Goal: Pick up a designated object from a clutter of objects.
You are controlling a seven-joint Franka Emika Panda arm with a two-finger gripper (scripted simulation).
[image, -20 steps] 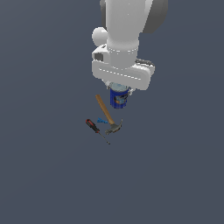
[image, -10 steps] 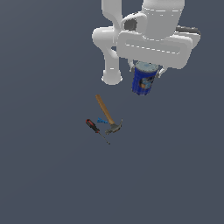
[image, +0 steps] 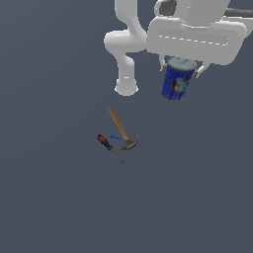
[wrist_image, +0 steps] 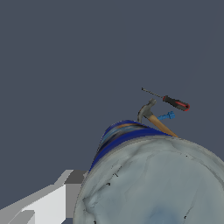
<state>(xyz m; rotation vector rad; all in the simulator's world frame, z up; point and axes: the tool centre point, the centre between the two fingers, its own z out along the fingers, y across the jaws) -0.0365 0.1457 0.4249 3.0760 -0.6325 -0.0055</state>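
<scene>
Can (image: 176, 81), blue, hung clamped in the gripper (image: 179, 70), high off the floor, long axis slightly tilted from upright, grey lid up against the palm. Hammer (image: 122, 130) lay well below it, flat, wooden handle angled away from its head. Screwdriver (image: 105, 143) just beside the hammer head; tiny blue item (image: 115, 136) between them. Nothing stood near the can.

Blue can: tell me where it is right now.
The blue can hangs in the end effector, lifted off the surface, toward the exterior view's upper right, apart from the hammer and screwdriver.
</scene>
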